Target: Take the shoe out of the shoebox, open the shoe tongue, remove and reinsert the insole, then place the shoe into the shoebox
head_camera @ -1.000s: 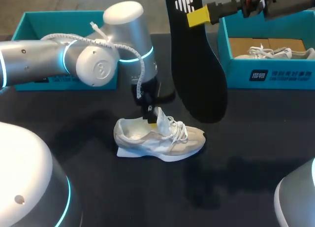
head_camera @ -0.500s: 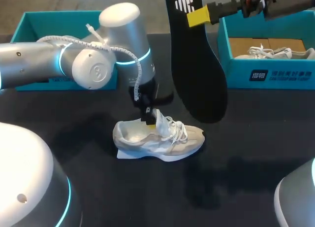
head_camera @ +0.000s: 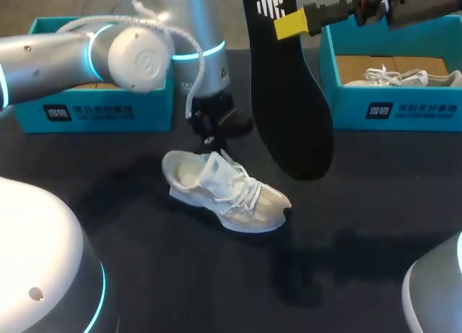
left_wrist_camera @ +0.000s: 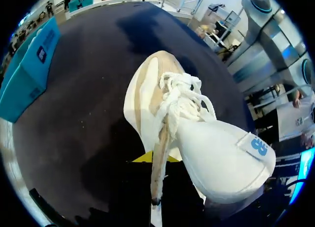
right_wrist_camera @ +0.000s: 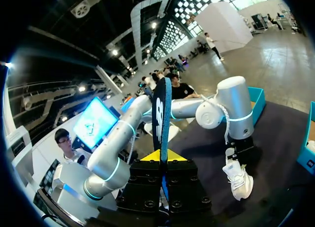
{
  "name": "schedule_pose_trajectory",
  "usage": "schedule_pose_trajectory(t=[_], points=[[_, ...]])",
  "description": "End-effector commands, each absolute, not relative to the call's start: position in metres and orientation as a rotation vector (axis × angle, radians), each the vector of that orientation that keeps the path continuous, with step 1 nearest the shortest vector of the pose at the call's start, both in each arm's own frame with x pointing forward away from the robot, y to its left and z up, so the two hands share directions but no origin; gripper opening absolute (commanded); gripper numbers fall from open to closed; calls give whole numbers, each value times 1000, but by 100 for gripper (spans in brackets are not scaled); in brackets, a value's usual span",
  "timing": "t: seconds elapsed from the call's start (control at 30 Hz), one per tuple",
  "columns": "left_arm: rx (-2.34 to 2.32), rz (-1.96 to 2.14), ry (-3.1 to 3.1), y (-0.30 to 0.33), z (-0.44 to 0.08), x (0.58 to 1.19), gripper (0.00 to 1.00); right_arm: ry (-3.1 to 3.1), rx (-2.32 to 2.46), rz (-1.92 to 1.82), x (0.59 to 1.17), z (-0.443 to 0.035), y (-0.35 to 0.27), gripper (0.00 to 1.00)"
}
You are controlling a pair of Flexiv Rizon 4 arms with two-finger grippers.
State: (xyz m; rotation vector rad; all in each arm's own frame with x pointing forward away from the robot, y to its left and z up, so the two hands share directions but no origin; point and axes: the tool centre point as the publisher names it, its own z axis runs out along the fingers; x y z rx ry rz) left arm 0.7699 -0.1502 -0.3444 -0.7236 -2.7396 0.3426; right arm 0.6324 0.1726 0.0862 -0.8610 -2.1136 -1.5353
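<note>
Over the desk [head_camera: 375, 225], head view: left gripper [head_camera: 214, 133] has kept its hold, shoe [head_camera: 227, 192] has swung round with tongue [head_camera: 215, 168] up, ready for the insole [head_camera: 289, 102] held high by the right gripper [head_camera: 291, 24], jaws pinching it. Left wrist view: those jaws hold the shoe. Right wrist view: left arm [right_wrist_camera: 231, 109] hangs over the shoe, not blocking it.

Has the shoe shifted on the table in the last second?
Yes. The shoe has turned, its heel now closer to the left shoebox.

I see the shoe [head_camera: 231, 196] in soft pale cloth and matt suede. Above it, the insole [head_camera: 289, 109] looks smooth, matt black. Beneath it, the table [head_camera: 375, 210] is dull and dark.
</note>
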Motion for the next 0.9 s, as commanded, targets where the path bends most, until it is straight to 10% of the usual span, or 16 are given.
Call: schedule_pose_trajectory(t=[0.03,0.9], points=[[-1316,241,-2184,-161,-336,780,0,-2113,-863,-1533,633,86,175,0],[-1936,-411,-1525,-192,-334,783,0,-2113,-863,-1533,633,86,175,0]])
